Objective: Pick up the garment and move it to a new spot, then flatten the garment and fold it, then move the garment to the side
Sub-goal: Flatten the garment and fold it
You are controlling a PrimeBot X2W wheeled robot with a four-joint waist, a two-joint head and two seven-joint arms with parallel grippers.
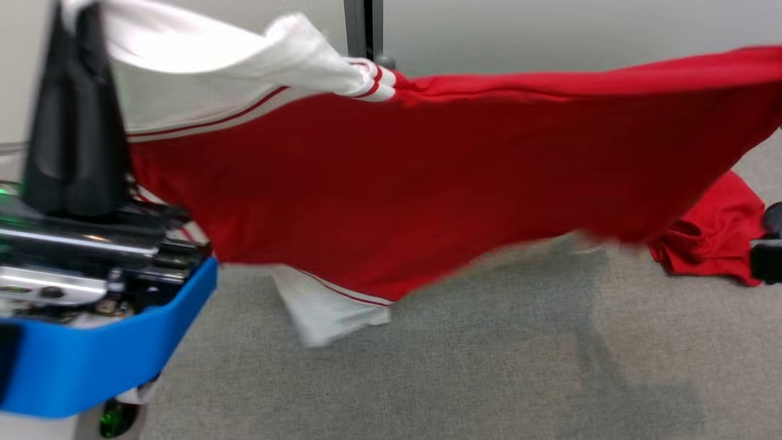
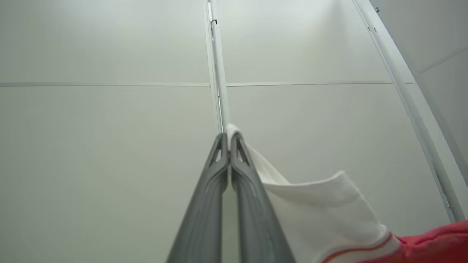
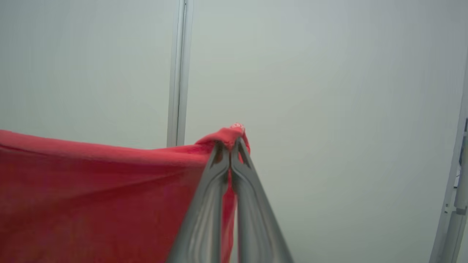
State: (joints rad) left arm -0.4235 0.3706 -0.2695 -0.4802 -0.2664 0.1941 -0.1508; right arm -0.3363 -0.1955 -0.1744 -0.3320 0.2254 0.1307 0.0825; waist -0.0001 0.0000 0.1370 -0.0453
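Red garment (image 1: 427, 183) lifted | left pincer (image 2: 229, 137) and right pincer (image 3: 229, 144) pinch it | maybe brushing grey surface (image 1: 427, 379) | flatten, fold undone

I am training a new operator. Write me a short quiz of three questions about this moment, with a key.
1. True or false: the left pincer is shut on white cloth of the garment.
2. Which colour of cloth does the right pincer grip? A) white B) red C) blue
3. Fill in: at the right of the head view, some red cloth rests on the grey ____.
Key: 1 true; 2 B; 3 table top.
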